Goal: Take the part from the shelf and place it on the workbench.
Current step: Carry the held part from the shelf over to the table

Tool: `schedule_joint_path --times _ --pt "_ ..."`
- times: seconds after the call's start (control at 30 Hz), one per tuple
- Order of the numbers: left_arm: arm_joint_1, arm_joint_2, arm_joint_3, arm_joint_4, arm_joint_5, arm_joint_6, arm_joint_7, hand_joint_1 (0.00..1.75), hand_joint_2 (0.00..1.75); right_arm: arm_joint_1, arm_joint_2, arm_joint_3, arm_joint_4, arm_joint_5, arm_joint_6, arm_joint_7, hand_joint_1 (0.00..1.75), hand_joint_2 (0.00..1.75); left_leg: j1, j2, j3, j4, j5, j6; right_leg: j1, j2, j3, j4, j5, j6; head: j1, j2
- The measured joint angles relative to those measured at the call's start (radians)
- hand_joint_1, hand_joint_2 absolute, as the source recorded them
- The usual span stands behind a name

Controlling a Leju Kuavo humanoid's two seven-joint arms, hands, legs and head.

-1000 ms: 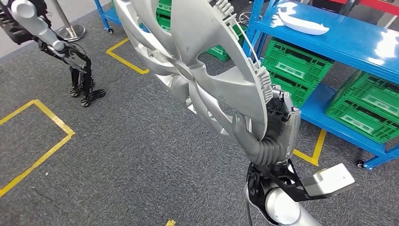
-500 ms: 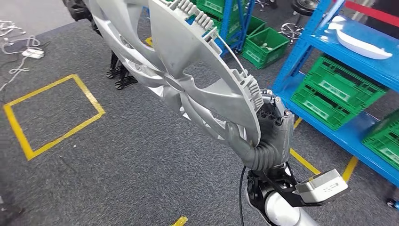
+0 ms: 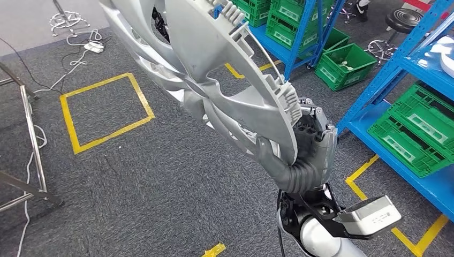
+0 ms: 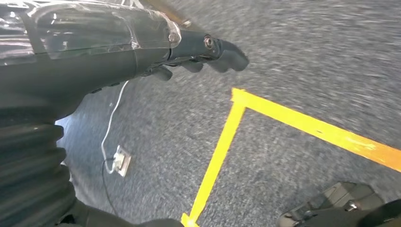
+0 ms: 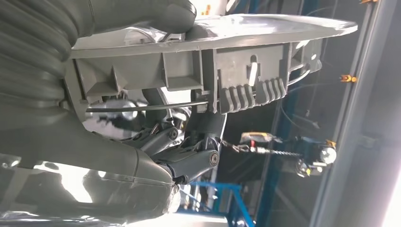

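Observation:
The part is a large silver wheel cover (image 3: 225,69), held up and tilted in front of me. My right hand (image 3: 310,150) grips its lower rim, thumb on the face and fingers behind the clipped edge. Up close in the right wrist view, the thumb (image 5: 142,14) presses on the cover's rim (image 5: 213,38) and the dark fingers (image 5: 189,161) sit behind the clips. My left hand (image 4: 189,45) hangs over grey carpet with its dark fingers stretched out and nothing in them.
Blue shelves with green crates (image 3: 417,134) stand at the right, a white part (image 3: 444,51) on an upper level. A green crate (image 3: 345,64) sits on the floor. Yellow tape (image 3: 104,112) marks a square on the carpet. A metal frame (image 3: 32,139) and cables (image 3: 80,53) lie left.
The whole picture has shifted: the camera turned, so the shelves and a taped square slid right and a metal frame came in at the left. The wheel cover stays in my right hand.

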Motion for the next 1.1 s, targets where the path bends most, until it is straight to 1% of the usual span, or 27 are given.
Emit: schedule_joint_path --times 0.03,0.07,0.1,0.13,0.17,0.2,0.23,0.3,0.37,0.43,0.5,0.53,0.57,0.6,0.63,0.7,0.73,0.8,0.83,0.87,0.9,0.93,0.97,1.0,1.03,1.07,1.1 --pt "0.001 0.001 0.002 0.001 0.000 0.000 0.000 0.00 1.75 0.001 0.000 0.000 0.001 0.000 -0.001 0.001 1.75 1.75 0.008 0.001 -0.007 0.017 0.003 -0.010 -0.005 -0.015 0.000 0.004 -0.004 0.005 -0.005 0.000" --pt "0.002 0.002 0.004 0.002 0.000 0.000 0.000 0.00 1.75 0.002 0.000 0.000 0.001 -0.001 -0.001 0.002 1.75 1.75 0.015 0.007 0.005 -0.002 0.023 -0.021 -0.010 -0.028 0.000 0.010 -0.008 0.013 -0.009 0.000" --pt "0.003 0.003 0.005 0.003 0.000 0.001 0.001 0.00 1.75 0.001 0.000 0.000 0.001 -0.001 -0.001 0.002 1.75 1.75 0.023 0.024 0.035 -0.054 0.054 -0.033 -0.016 -0.041 0.000 0.019 -0.016 0.022 -0.012 0.000" --pt "0.003 0.003 0.006 0.004 0.000 0.002 0.000 0.00 1.75 0.001 0.000 0.000 0.002 -0.001 -0.001 0.002 1.75 1.75 0.025 0.053 0.067 -0.107 0.073 -0.044 -0.021 -0.052 -0.002 0.031 -0.025 0.033 -0.017 0.000" --pt "0.002 0.003 0.006 0.005 0.000 0.004 0.000 0.00 1.75 0.001 0.000 0.000 0.001 -0.001 -0.002 0.001 1.75 1.75 0.026 0.080 0.091 -0.151 0.087 -0.045 -0.023 -0.061 -0.004 0.047 -0.036 0.044 -0.022 0.000" --pt "0.003 0.001 0.006 0.005 -0.001 0.007 -0.001 0.00 1.75 0.001 0.000 0.000 0.000 0.001 -0.004 -0.002 1.75 1.75 0.024 0.101 0.104 -0.176 0.089 -0.036 -0.024 -0.068 -0.006 0.059 -0.046 0.054 -0.025 0.000" --pt "0.003 -0.001 0.007 0.006 0.000 0.011 -0.002 0.00 1.75 0.002 0.000 0.001 -0.002 0.004 -0.007 -0.008 1.75 1.75 0.019 0.108 0.103 -0.178 0.082 -0.021 -0.023 -0.074 -0.007 0.067 -0.051 0.060 -0.025 0.000" --pt "0.005 -0.003 0.007 0.007 0.007 0.019 -0.002 0.00 1.75 0.005 0.000 0.001 -0.006 0.010 -0.012 -0.021 1.75 1.75 0.016 0.088 0.098 -0.176 0.082 0.011 -0.026 -0.081 -0.006 0.071 -0.056 0.064 -0.015 0.000" --pt "0.006 -0.002 0.008 0.008 0.017 0.021 -0.002 0.00 1.75 0.008 0.002 0.002 -0.008 0.012 -0.016 -0.029 1.75 1.75 0.012 0.064 0.096 -0.176 0.084 0.025 -0.031 -0.045 -0.014 0.100 -0.087 0.064 -0.003 0.000" --pt "0.006 -0.002 0.011 0.008 0.022 0.021 -0.001 0.00 1.75 0.011 0.002 0.001 -0.010 0.007 -0.014 -0.033 1.75 1.75 0.005 0.037 0.096 -0.177 0.087 0.033 -0.028 0.008 -0.053 0.203 -0.155 0.058 0.010 0.000" --pt "0.006 -0.003 0.013 0.008 0.029 0.021 0.002 0.00 1.75 0.012 0.002 0.001 -0.009 -0.009 -0.006 -0.046 1.75 1.75 -0.005 0.007 0.094 -0.177 0.089 0.037 -0.017 0.024 -0.109 0.331 -0.209 0.045 0.022 0.000" --pt "0.006 -0.002 0.014 0.008 0.036 0.022 0.002 0.00 1.75 0.012 0.002 0.002 -0.008 -0.019 0.000 -0.054 1.75 1.75 -0.010 -0.010 0.094 -0.177 0.091 0.039 -0.010 0.027 -0.124 0.362 -0.212 0.035 0.026 0.000" --pt "0.007 -0.001 0.016 0.009 0.044 0.023 0.001 0.00 1.75 0.012 0.002 0.002 -0.007 -0.027 0.004 -0.061 1.75 1.75 -0.015 -0.026 0.095 -0.177 0.092 0.042 -0.002 0.030 -0.124 0.354 -0.194 0.024 0.027 0.000" --pt "0.007 0.000 0.019 0.009 0.052 0.025 -0.002 0.00 1.75 0.011 0.002 0.002 -0.006 -0.033 0.008 -0.066 1.75 1.75 -0.019 -0.043 0.096 -0.177 0.094 0.044 0.007 0.038 -0.108 0.312 -0.158 0.011 0.027 0.000" --pt "0.007 0.001 0.023 0.009 0.056 0.026 -0.004 0.00 1.75 0.010 0.002 0.002 -0.006 -0.036 0.011 -0.069 1.75 1.75 -0.021 -0.058 0.098 -0.178 0.096 0.047 0.017 0.054 -0.082 0.245 -0.116 -0.003 0.026 0.000" --pt "0.007 0.001 0.029 0.009 0.058 0.027 -0.008 0.00 1.75 0.006 0.002 0.001 -0.007 -0.039 0.013 -0.071 1.75 1.75 -0.018 -0.086 0.097 -0.182 0.103 0.047 0.031 0.092 -0.037 0.136 -0.060 -0.027 0.024 0.000" --pt "0.007 0.000 0.030 0.009 0.058 0.028 -0.009 0.00 1.75 0.003 0.002 0.001 -0.007 -0.040 0.013 -0.071 1.75 1.75 -0.014 -0.098 0.095 -0.185 0.108 0.044 0.035 0.103 -0.027 0.110 -0.050 -0.034 0.024 0.000" --pt "0.010 -0.002 0.031 0.009 0.054 0.028 -0.009 0.00 1.75 0.000 0.002 0.001 -0.007 -0.042 0.013 -0.072 1.75 1.75 -0.006 -0.122 0.092 -0.199 0.123 0.034 0.040 0.094 -0.018 0.082 -0.038 -0.044 0.030 0.000" --pt "0.011 -0.002 0.031 0.009 0.049 0.027 -0.008 0.00 1.75 -0.001 0.003 0.001 -0.008 -0.041 0.012 -0.072 1.75 1.75 -0.007 -0.109 0.090 -0.204 0.126 0.033 0.039 0.081 -0.007 0.055 -0.029 -0.047 0.033 0.000" --pt "0.012 0.000 0.031 0.009 0.043 0.025 -0.005 0.00 1.75 -0.001 0.003 0.001 -0.011 -0.040 0.011 -0.072 1.75 1.75 -0.010 -0.083 0.084 -0.199 0.119 0.031 0.037 0.068 0.006 0.025 -0.018 -0.049 0.033 0.000" --pt "0.011 0.001 0.031 0.009 0.038 0.021 -0.001 0.00 1.75 -0.001 0.003 0.000 -0.014 -0.038 0.010 -0.071 1.75 1.75 -0.012 -0.051 0.071 -0.176 0.101 0.027 0.034 0.053 0.017 -0.003 -0.008 -0.048 0.030 0.000" --pt "0.009 0.003 0.031 0.009 0.034 0.017 0.003 0.00 1.75 0.000 0.003 0.000 -0.018 -0.033 0.008 -0.071 1.75 1.75 -0.010 -0.018 0.049 -0.132 0.071 0.021 0.030 0.038 0.023 -0.020 -0.002 -0.042 0.026 0.000" --pt "0.007 0.004 0.031 0.009 0.031 0.013 0.006 0.00 1.75 0.001 0.003 0.000 -0.021 -0.026 0.006 -0.069 1.75 1.75 -0.004 -0.005 0.023 -0.077 0.040 0.010 0.027 0.024 0.024 -0.024 0.000 -0.038 0.020 0.000" --pt "0.005 0.005 0.031 0.009 0.029 0.010 0.008 0.00 1.75 0.003 0.003 0.000 -0.023 -0.018 0.003 -0.066 1.75 1.75 0.004 -0.003 0.000 -0.023 0.018 -0.002 0.022 0.007 0.024 -0.022 -0.002 -0.033 0.017 0.000" --pt "0.005 0.007 0.031 0.009 0.028 0.007 0.010 0.00 1.75 0.005 0.002 0.000 -0.024 -0.010 0.000 -0.063 1.75 1.75 0.013 -0.003 -0.011 0.009 0.011 -0.014 0.017 -0.008 0.023 -0.018 -0.006 -0.027 0.015 0.000" --pt "0.005 0.008 0.031 0.009 0.027 0.003 0.011 0.00 1.75 0.009 0.002 0.000 -0.025 -0.003 -0.002 -0.059 1.75 1.75 0.021 0.000 -0.006 0.008 0.021 -0.027 0.010 -0.023 0.023 -0.011 -0.011 -0.018 0.012 0.000" --pt "0.006 0.010 0.031 0.009 0.027 0.000 0.013 0.00 1.75 0.014 0.002 0.000 -0.028 0.004 -0.004 -0.056 1.75 1.75 0.030 0.010 0.018 -0.028 0.045 -0.041 0.002 -0.037 0.023 -0.001 -0.019 -0.007 0.010 0.000"
